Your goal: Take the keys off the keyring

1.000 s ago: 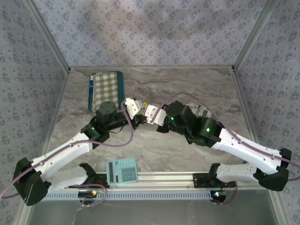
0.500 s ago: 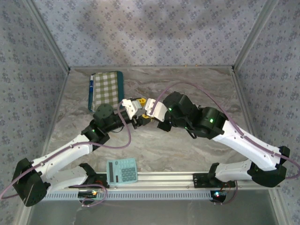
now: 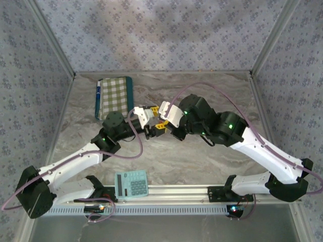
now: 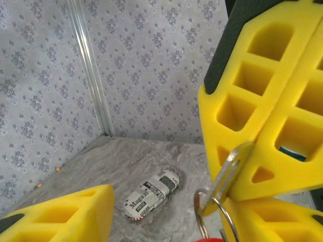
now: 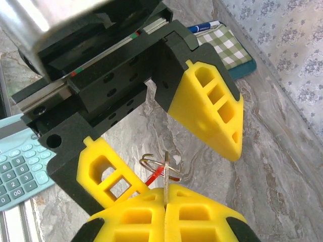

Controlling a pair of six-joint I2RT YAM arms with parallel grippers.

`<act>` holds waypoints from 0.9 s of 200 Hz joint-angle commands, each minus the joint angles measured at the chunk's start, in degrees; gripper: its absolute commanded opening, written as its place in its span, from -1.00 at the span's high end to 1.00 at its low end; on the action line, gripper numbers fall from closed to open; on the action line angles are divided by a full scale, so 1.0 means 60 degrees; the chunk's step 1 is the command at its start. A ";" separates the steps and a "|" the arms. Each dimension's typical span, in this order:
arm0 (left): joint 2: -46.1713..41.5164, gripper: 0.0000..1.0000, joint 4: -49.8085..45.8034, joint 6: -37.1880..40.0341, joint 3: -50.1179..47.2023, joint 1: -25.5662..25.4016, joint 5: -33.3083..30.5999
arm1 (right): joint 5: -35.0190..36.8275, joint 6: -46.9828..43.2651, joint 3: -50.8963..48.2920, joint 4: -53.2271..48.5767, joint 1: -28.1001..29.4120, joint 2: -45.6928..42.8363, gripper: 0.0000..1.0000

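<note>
Left claw (image 3: 150,124) has just spread its fingers apart beside the keyring (image 5: 160,164). Right claw (image 5: 165,199) stays clamped on the keys (image 5: 154,178), aloft over mid tabletop (image 3: 202,161). Judgement: ring released, keys not yet separated.

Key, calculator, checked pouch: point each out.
key (image 4: 229,174), left wrist view, middle of the metal blade.
calculator (image 3: 131,184), top view, keypad.
checked pouch (image 3: 113,97), top view, centre of the checked face.
</note>
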 commanded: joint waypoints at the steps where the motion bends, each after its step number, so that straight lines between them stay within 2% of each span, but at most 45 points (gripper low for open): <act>1: -0.0017 -0.16 0.1674 -0.0418 -0.0107 -0.0322 0.0527 | -0.0161 0.0376 0.0181 0.0266 -0.0097 0.0153 1.00; 43: 0.0111 -0.11 0.1863 -0.0522 -0.0067 -0.0396 0.0530 | -0.0315 0.0624 0.0212 0.0343 -0.0339 0.0042 1.00; 110: 0.0362 -0.13 0.2247 -0.0381 -0.0108 -0.0529 -0.0028 | -0.0507 0.0924 0.0255 0.0507 -0.0573 -0.0063 1.00; 131: 0.0390 0.02 0.2292 -0.0262 -0.0123 -0.0525 -0.0257 | -0.0652 0.1028 0.0257 0.0525 -0.0608 -0.0072 1.00; 172: 0.0421 0.13 0.2409 -0.0309 -0.0211 -0.0485 -0.0433 | -0.0726 0.1164 0.0179 0.0646 -0.0697 -0.0199 1.00; 180: 0.0407 0.23 0.2459 -0.0375 -0.0258 -0.0452 -0.0513 | -0.0751 0.1171 0.0179 0.0643 -0.0712 -0.0215 1.00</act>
